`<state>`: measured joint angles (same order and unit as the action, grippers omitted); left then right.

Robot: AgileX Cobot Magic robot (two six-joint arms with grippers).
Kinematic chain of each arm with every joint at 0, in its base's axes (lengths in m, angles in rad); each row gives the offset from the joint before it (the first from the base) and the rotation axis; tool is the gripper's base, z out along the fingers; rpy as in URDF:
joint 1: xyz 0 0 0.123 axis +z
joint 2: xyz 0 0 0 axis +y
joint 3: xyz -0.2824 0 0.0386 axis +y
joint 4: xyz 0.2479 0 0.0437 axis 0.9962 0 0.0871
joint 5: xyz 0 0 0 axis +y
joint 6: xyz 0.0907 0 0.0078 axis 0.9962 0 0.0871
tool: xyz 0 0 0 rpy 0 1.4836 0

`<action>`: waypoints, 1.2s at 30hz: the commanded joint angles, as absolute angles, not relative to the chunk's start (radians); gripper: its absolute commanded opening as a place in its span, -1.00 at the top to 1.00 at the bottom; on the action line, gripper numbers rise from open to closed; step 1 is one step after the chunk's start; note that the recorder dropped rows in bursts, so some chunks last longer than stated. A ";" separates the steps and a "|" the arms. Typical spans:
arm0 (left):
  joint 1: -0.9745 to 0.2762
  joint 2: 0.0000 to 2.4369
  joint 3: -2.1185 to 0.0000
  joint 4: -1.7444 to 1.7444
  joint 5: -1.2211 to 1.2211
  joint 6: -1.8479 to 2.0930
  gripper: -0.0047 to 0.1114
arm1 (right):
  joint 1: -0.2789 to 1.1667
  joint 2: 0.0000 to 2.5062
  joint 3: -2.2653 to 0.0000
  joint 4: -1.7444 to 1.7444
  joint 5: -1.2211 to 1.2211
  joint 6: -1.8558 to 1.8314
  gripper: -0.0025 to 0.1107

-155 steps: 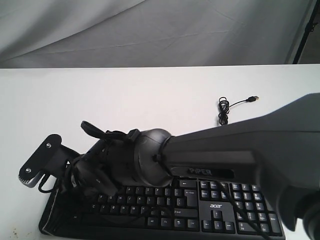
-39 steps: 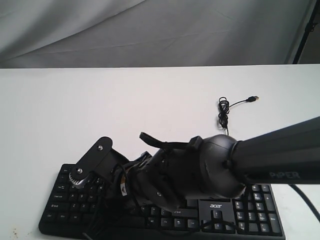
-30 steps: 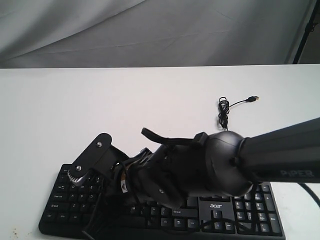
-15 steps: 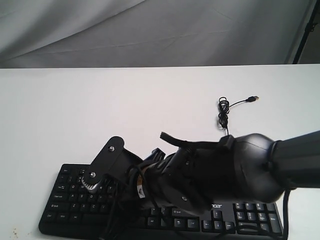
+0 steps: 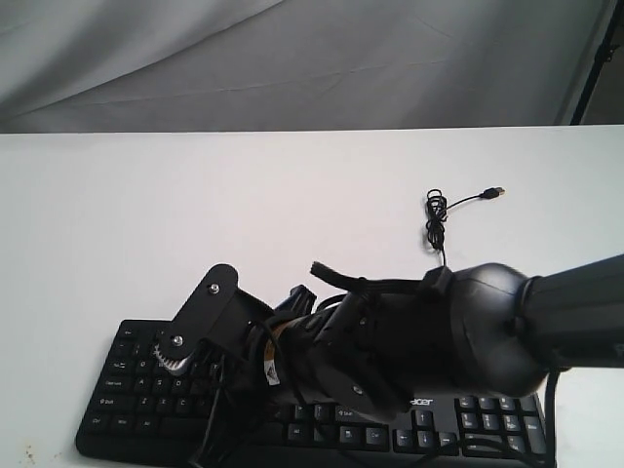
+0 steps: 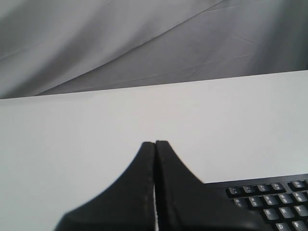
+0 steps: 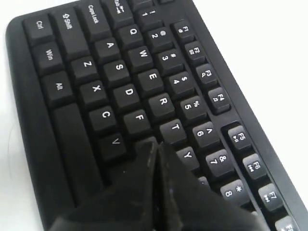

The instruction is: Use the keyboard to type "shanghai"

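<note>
The black keyboard (image 5: 125, 392) lies along the near table edge, with the "acer" logo just showing under the arm. My right arm (image 5: 439, 331) reaches across it from the right, and its wrist hides the fingertips in the exterior view. In the right wrist view the right gripper (image 7: 155, 145) is shut with nothing in it. Its joined tips sit on the keyboard (image 7: 120, 67) at the key between F (image 7: 139, 117) and Y (image 7: 187, 155), just below T. My left gripper (image 6: 155, 143) is also shut and empty, over bare table beside the keyboard's corner (image 6: 269, 199).
The keyboard's thin cable (image 5: 435, 222) lies coiled on the white table (image 5: 195, 214) behind the number pad, ending in a USB plug (image 5: 496, 191). A grey cloth backdrop (image 5: 292, 58) hangs behind the table. A black stand (image 5: 593, 63) rises at the far right.
Over five seconds my right arm travelled from the keyboard's left end toward its middle. In the last half second it only shifted slightly left and up. The keyboard and cable stayed put.
</note>
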<state>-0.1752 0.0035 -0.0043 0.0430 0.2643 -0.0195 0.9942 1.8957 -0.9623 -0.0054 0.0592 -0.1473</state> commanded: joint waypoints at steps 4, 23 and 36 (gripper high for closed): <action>-0.179 0.000 0.000 0.043 0.261 -0.022 0.92 | 0.974 1.927 -0.961 -0.016 0.030 -0.154 0.96; -0.179 0.000 0.000 0.043 0.261 -0.022 0.92 | 0.974 1.932 -0.961 0.010 0.064 -0.154 0.96; -0.179 0.000 0.000 0.043 0.261 -0.022 0.92 | 0.974 1.960 -0.961 0.010 0.042 -0.154 0.96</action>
